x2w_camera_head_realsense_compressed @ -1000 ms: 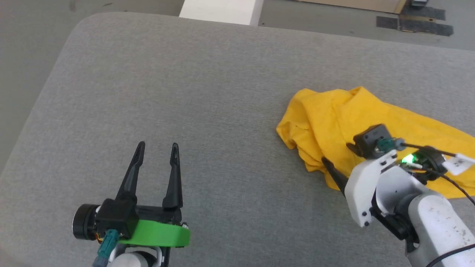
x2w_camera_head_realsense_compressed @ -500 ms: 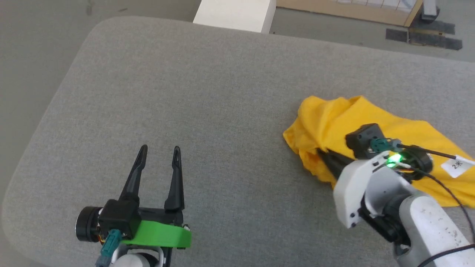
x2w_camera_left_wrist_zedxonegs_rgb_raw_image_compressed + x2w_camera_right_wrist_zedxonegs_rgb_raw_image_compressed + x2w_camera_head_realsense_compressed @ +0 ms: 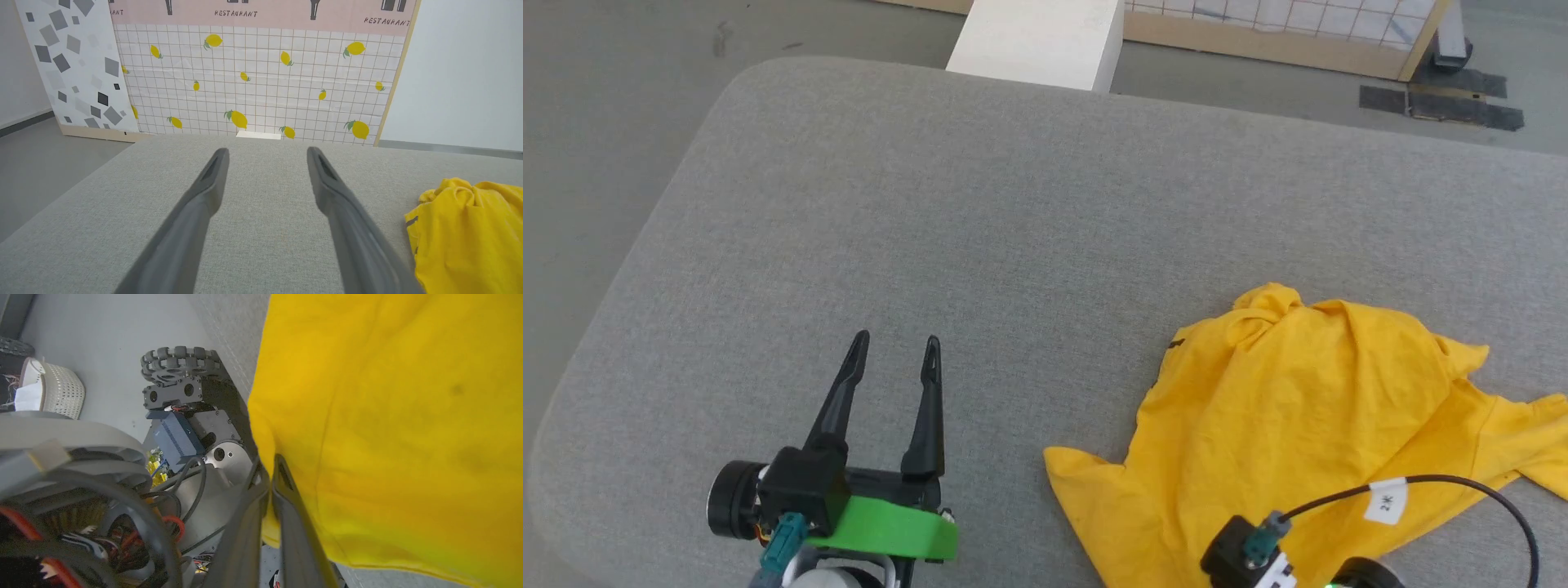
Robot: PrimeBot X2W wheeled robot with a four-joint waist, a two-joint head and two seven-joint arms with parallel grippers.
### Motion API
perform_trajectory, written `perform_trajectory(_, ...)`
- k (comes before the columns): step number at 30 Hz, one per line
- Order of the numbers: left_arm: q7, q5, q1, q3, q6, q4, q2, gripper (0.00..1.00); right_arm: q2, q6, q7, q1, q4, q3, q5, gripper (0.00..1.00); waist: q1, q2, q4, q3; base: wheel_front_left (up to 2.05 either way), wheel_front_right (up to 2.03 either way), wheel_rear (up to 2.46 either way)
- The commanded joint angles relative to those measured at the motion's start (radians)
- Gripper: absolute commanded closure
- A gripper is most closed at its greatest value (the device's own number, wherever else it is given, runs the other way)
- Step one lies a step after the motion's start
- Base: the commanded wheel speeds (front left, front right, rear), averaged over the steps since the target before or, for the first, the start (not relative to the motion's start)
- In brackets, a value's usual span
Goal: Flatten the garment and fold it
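Now the garment (image 3: 1307, 408) lies spread wider than a second ago and closer to the near edge of the grey cushion (image 3: 1013, 204), on its near right part; earlier it sat bunched farther in. The right gripper (image 3: 269, 465), open a second ago, has shut and pulled back to that near edge. Beyond the cushion's far edge stand a white block (image 3: 1037, 37) and a lemon-print panel (image 3: 253, 81). A black cable (image 3: 1462, 486) with a white tag arcs over the garment's near part. Below the cushion's near edge, the right wrist view shows the robot's wheeled base (image 3: 184, 375). The right fingers (image 3: 294, 506) press together on a yellow hem. The left gripper (image 3: 897, 347) is spread wide and empty over the cushion's bare near left, well apart from the garment
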Motion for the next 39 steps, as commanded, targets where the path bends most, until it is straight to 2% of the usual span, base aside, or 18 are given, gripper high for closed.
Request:
perform_trajectory(1,-0.004,-0.014,0.005,0.000,-0.006,0.004,-0.005,0.00,-0.004,-0.001,-0.026,-0.004,0.008,-0.004,-0.019,0.85,0.0000,0.0000,0.009,0.011,0.00,0.00,0.00)
perform_trajectory(2,-0.004,-0.015,0.004,0.000,-0.005,0.005,-0.005,0.00,-0.008,-0.001,-0.050,-0.006,0.020,-0.003,-0.039,0.21,0.0000,0.0000,0.011,0.013,0.00,0.00,0.00)
perform_trajectory(3,-0.004,-0.015,0.003,0.001,-0.005,0.005,-0.005,0.00,-0.006,-0.001,-0.072,-0.009,0.032,-0.007,-0.054,0.00,0.0000,0.0000,0.012,0.014,0.00,0.00,0.00)
perform_trajectory(9,-0.004,-0.014,0.008,0.014,0.000,0.010,-0.005,0.00,0.052,-0.001,-0.204,-0.072,0.048,-0.043,-0.085,0.00,0.0000,0.0000,-0.001,-0.004,0.00,0.00,0.00)
perform_trajectory(13,-0.004,-0.012,0.008,0.022,0.002,0.005,-0.005,0.00,0.102,-0.001,-0.277,-0.120,0.010,-0.138,-0.101,0.00,0.0000,0.0000,-0.021,-0.014,0.00,0.00,0.00)
perform_trajectory(16,-0.004,-0.011,0.008,0.022,0.005,-0.004,-0.005,0.00,0.160,-0.001,-0.367,-0.127,-0.019,-0.278,-0.175,0.00,0.0000,0.0000,-0.035,-0.014,0.00,0.00,0.00)
perform_trajectory(23,-0.004,-0.003,0.015,0.031,0.009,-0.021,-0.005,0.00,0.345,-0.001,-0.635,-0.028,-0.100,-0.673,-0.472,0.00,0.0000,0.0000,-0.061,0.003,0.00,0.00,0.00)
perform_trajectory(27,-0.004,0.001,0.023,0.040,0.008,-0.029,-0.005,0.00,0.391,-0.001,-0.793,0.057,-0.125,-0.879,-0.577,0.00,0.0000,0.0000,-0.072,0.014,0.00,0.00,0.00)
perform_trajectory(29,-0.004,0.006,0.031,0.045,0.011,-0.034,-0.005,0.00,0.394,-0.001,-0.844,0.094,-0.104,-0.965,-0.544,0.00,0.0000,0.0000,-0.082,0.021,0.00,0.00,0.00)
perform_trajectory(31,-0.004,0.014,0.038,0.049,0.011,-0.036,-0.004,0.00,0.394,-0.001,-0.876,0.123,-0.062,-1.001,-0.506,0.00,0.0000,0.0000,-0.096,0.030,0.00,0.00,0.00)
perform_trajectory(35,-0.004,0.030,0.028,0.048,0.004,-0.033,-0.002,0.00,0.395,-0.001,-0.907,0.132,-0.009,-1.005,-0.471,0.00,0.0000,0.0000,-0.122,0.048,0.00,0.00,0.00)
perform_trajectory(39,-0.004,0.053,-0.045,0.022,-0.027,-0.016,0.013,0.00,0.395,-0.001,-0.918,0.097,-0.001,-1.003,-0.464,0.00,0.0000,0.0000,-0.135,0.065,0.00,0.00,0.00)
